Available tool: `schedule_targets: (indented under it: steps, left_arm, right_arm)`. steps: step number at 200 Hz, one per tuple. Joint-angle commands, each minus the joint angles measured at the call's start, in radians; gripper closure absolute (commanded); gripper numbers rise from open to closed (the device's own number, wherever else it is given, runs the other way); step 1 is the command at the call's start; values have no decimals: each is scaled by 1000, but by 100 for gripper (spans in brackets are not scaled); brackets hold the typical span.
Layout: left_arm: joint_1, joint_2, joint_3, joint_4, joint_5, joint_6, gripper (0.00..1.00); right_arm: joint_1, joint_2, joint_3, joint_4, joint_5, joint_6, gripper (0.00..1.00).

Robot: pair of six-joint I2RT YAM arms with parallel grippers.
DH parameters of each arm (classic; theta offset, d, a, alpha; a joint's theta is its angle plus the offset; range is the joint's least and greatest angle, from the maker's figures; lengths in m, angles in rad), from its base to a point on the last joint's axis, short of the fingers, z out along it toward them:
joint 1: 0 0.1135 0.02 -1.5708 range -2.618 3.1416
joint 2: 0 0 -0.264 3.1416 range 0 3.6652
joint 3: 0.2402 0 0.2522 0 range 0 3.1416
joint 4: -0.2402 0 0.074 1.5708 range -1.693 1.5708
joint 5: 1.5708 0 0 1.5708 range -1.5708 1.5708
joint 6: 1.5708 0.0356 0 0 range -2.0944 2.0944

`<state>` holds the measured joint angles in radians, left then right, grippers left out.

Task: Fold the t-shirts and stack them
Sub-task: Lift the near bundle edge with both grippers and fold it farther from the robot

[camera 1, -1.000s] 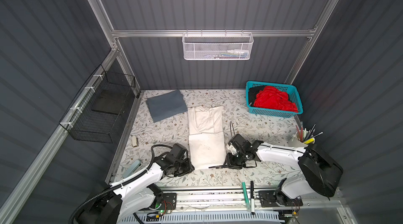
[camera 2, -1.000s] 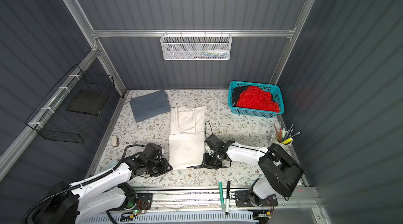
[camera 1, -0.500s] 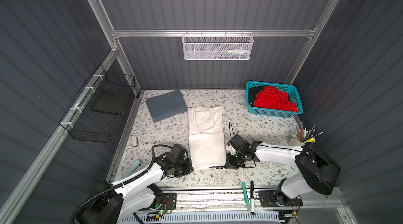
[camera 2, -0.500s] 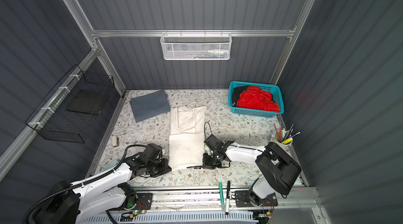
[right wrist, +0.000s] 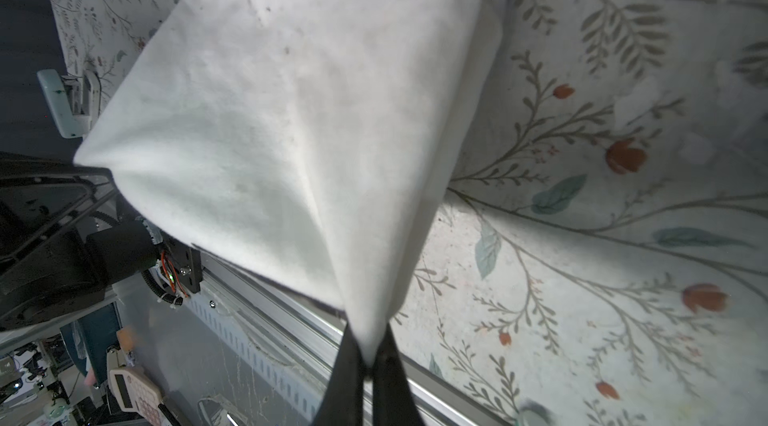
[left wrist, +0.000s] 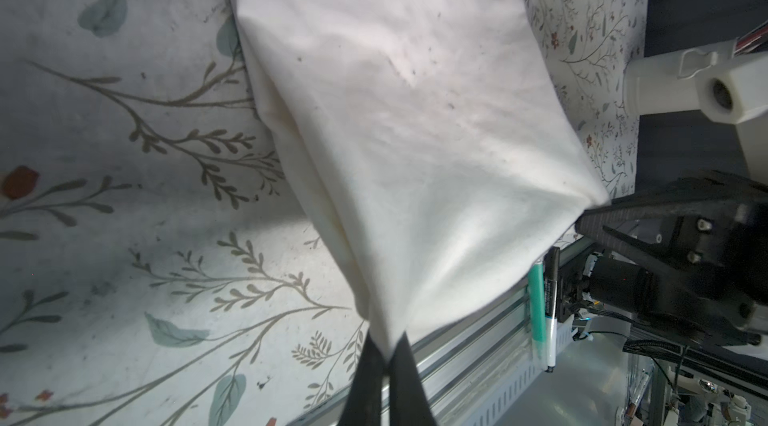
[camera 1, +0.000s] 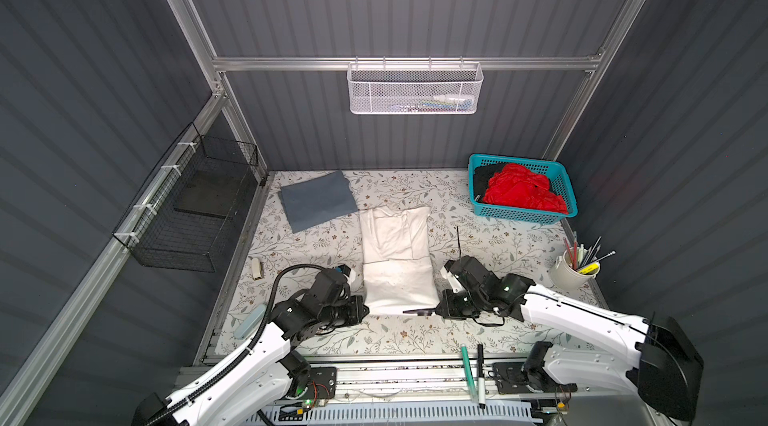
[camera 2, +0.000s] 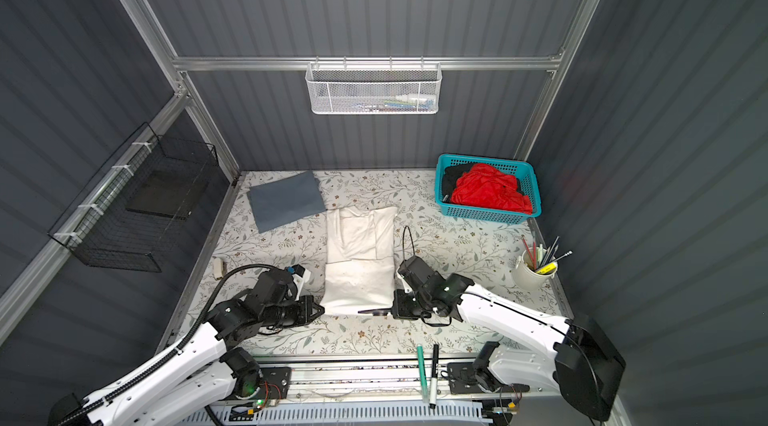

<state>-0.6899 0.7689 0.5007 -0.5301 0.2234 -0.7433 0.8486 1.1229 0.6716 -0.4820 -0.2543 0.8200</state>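
You have no writing here that can be read. The marker (left wrist: pixel 550 303) beside the green pen (left wrist: pixel 537 307) carries a line of pale print along its dark barrel, too small to make out. The keypad device (right wrist: pixel 134 391) shows a dark display window and blurred keys, nothing legible.

Robotics test cell in a laboratory. Evidence: an enclosure of grey ribbed wall panels (camera 1: pixel 395 0) on an aluminium profile frame (camera 1: pixel 407 64). Two white robot arms (camera 1: pixel 249 363) are mounted on a rail (camera 1: pixel 395 372) along the table's front edge. An exposed circuit board (camera 1: pixel 313 391) with loose wiring sits beside them. Wire storage baskets (camera 1: pixel 414 89) hang on the walls.
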Motion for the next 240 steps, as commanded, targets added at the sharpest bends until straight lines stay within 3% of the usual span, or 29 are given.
schedule_targets:
  steps: [1, 42, 94, 148, 191, 240]
  left_arm:
    - [-3, 10, 87, -40, -92, 64, 100]
    - [-2, 51, 201, 14, -227, 110, 100]
    - [-2, 161, 242, 181, -383, 117, 100]
    - [18, 373, 404, 251, -487, 213, 100]
    - [147, 504, 501, 324, -400, 266, 100]
    - [201, 653, 591, 363, -347, 312, 100]
  right_arm:
    - [1, -34, 68, -111, 85, -5, 99]
    - [-25, 56, 219, -153, 150, -68, 98]
    - [-141, 194, 399, -141, 99, -169, 97]
    - [-261, 322, 549, -155, 19, -280, 97]
    - [-320, 418, 659, -170, -39, -336, 96]
    - [-377, 573, 794, -179, -105, -391, 95]
